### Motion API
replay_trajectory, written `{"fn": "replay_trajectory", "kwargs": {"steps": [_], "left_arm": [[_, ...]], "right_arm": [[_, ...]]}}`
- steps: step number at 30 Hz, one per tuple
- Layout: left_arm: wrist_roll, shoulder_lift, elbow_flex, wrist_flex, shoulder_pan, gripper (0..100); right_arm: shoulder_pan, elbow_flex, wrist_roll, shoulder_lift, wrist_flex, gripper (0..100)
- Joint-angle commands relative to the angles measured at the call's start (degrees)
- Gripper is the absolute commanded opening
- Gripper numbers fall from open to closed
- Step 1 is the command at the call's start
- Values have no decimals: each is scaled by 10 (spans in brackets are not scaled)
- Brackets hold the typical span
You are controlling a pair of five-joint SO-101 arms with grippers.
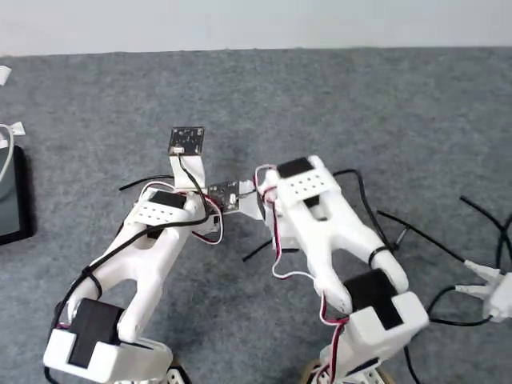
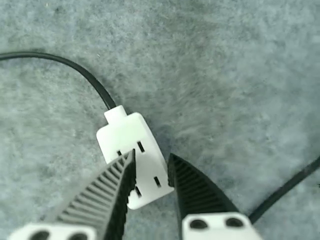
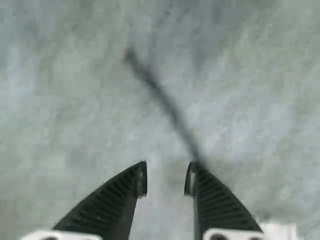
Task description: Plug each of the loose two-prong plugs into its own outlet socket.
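2 arms meet mid-table, with open grey table (image 1: 360,104) on the far side and 1 dark tablet (image 1: 12,196) at the left edge. The left gripper (image 2: 151,156), jaws slightly apart, hovers over 1 white outlet socket (image 2: 125,135). The right gripper (image 3: 166,167), jaws apart, stands beside 1 black cable (image 3: 160,95).

Left gripper (image 2: 150,167) over one end of socket block (image 2: 125,132), cord (image 2: 75,70) exits the opposite end. Right gripper (image 3: 165,180) above carpet (image 3: 60,100), cable (image 3: 160,95) just beside one finger. Second block (image 1: 498,292) lies well right of the right arm (image 1: 336,232).
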Motion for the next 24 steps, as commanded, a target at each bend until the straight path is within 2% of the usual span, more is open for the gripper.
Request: {"fn": "replay_trajectory", "kwargs": {"steps": [1,7,13,18,22,24], "left_arm": [[-11,-5,13,7,2,12],[-11,-5,13,7,1,12],[-12,-6,13,9,1,12],[-11,-6,13,8,0,12],[-9,-5,13,7,-1,12],[-8,-5,10,6,-14,12]], "right_arm": [[-12,40,-14,-22,-94,133],[-9,33,-13,18,-123,133],[-8,-24,-12,52,-65,132],[15,-32,-18,55,-70,129],[43,-47,-137,55,-112,129],[46,-47,-173,57,-119,129]]}}
